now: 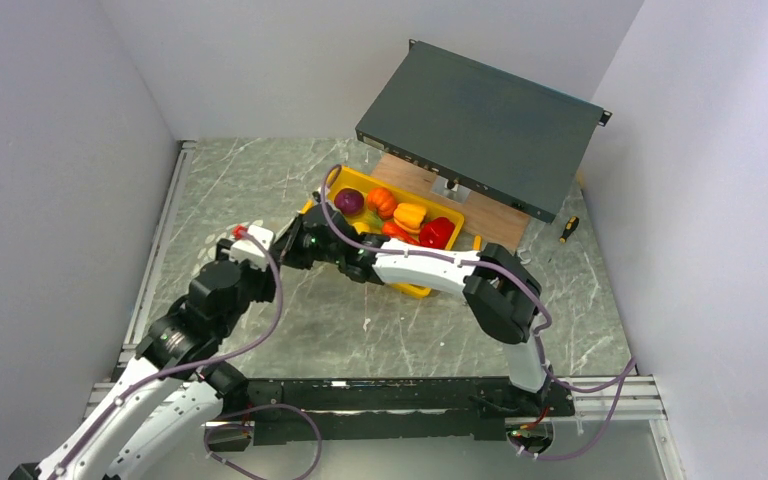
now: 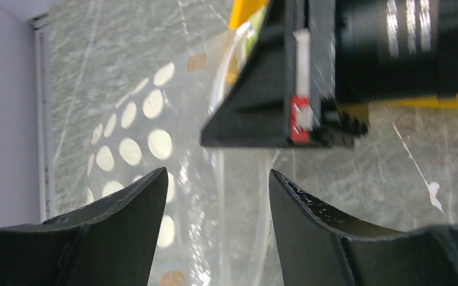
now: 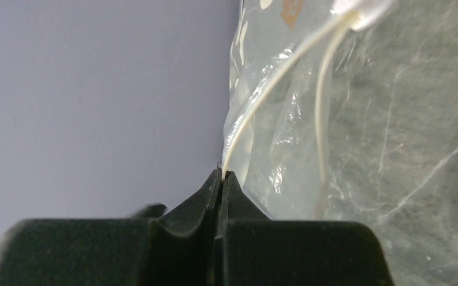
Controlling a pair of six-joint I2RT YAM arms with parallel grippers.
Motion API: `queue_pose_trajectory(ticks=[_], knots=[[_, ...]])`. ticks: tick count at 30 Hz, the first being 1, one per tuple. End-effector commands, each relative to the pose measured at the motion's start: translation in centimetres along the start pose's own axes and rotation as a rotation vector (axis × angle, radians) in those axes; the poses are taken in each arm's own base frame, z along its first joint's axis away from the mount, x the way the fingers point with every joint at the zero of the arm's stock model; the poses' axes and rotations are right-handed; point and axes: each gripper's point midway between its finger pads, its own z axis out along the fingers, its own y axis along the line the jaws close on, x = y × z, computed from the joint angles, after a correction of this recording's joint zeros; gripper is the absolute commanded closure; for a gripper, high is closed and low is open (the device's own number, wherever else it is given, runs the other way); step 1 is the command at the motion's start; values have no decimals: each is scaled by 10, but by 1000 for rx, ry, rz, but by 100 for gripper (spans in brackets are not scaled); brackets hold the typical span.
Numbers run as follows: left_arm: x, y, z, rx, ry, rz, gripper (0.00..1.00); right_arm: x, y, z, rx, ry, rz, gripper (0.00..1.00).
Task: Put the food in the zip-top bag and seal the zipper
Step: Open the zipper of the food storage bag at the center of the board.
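Note:
The zip-top bag (image 2: 143,131), clear with cream dots, hangs over the marble table left of the yellow tray (image 1: 415,290). My right gripper (image 3: 222,173) is shut on the bag's zipper (image 3: 274,77) edge and lifts it. It also shows in the top view (image 1: 305,238). My left gripper (image 2: 217,173) is open, its fingers astride the zipper strip (image 2: 219,196) just below the right gripper. The food sits in the tray: a purple piece (image 1: 348,201), an orange piece (image 1: 381,202), a yellow-orange piece (image 1: 410,217) and a red piece (image 1: 437,233). The bag is partly hidden in the top view.
A dark grey flat box (image 1: 480,125) leans at the back over a wooden board (image 1: 490,215). A screwdriver (image 1: 568,229) lies at the right. White walls close in on the left, back and right.

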Motion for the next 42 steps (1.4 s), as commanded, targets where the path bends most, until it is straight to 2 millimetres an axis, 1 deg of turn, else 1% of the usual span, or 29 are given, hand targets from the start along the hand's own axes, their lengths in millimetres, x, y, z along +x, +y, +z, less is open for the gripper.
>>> queue_pose_trajectory(ticks=[1, 4, 6, 8, 13, 15, 18, 20, 23, 24, 25, 27, 28, 29, 30, 31, 33, 34, 36, 37, 39, 40, 41, 42], knots=[[-14, -16, 5, 83, -14, 9, 32, -31, 17, -6, -57, -33, 74, 100], [-8, -7, 12, 11, 25, 16, 34, -41, 23, -17, -52, -55, 108, 100], [-3, -6, 18, -9, 62, 35, 37, -43, 25, -22, -38, -64, 137, 100], [1, -5, 23, -26, 96, 48, 39, -39, 27, -23, -35, -48, 183, 100], [9, -1, 30, -75, 163, 65, 50, -33, 26, -28, 6, -57, 220, 100], [9, -1, 31, -75, 167, 67, 51, -32, 26, -30, 8, -66, 236, 100], [10, 6, 29, -113, 171, 70, 50, -27, 28, -32, 11, -63, 249, 100], [10, 8, 29, -123, 170, 70, 53, -23, 29, -32, 6, -54, 267, 100], [10, 7, 29, -119, 178, 74, 65, -14, 32, -30, -4, -36, 279, 100], [11, 6, 30, -117, 185, 78, 71, -12, 34, -29, -10, -28, 272, 100], [11, 6, 29, -115, 188, 78, 79, -11, 37, -28, -19, -18, 257, 100], [11, 8, 27, -122, 192, 82, 93, -7, 37, -27, -22, 6, 213, 100], [11, 10, 25, -138, 188, 53, 98, -7, 35, -28, -28, 7, 171, 96], [11, 13, 22, -154, 180, 36, 100, -8, 32, -31, -32, 9, 129, 86], [10, 16, 19, -165, 165, 23, 100, -10, 28, -34, -37, 10, 93, 71], [6, 19, 16, -177, 133, 4, 100, -13, 25, -39, -53, 13, 45, 52], [4, 24, 13, -203, 101, -28, 100, -19, 18, -51, -92, 35, -53, 31], [4, 28, 11, -224, 98, -46, 100, -20, 13, -56, -104, 52, -108, 28], [4, 38, 7, -281, 105, -83, 100, -22, -3, -67, -74, 87, -210, 26], [5, 41, 6, -300, 114, -92, 100, -22, -7, -72, -69, 101, -268, 24], [6, 41, 8, -300, 124, -104, 100, -23, -13, -78, -52, 99, -352, 21], [4, 39, 10, -287, 124, -108, 100, -22, -14, -79, -48, 101, -359, 21], [4, 37, 13, -271, 128, -113, 100, -23, -10, -80, -62, 92, -350, 21], [5, 37, 15, -264, 135, -119, 100, -23, -12, -82, -75, 71, -333, 21]])
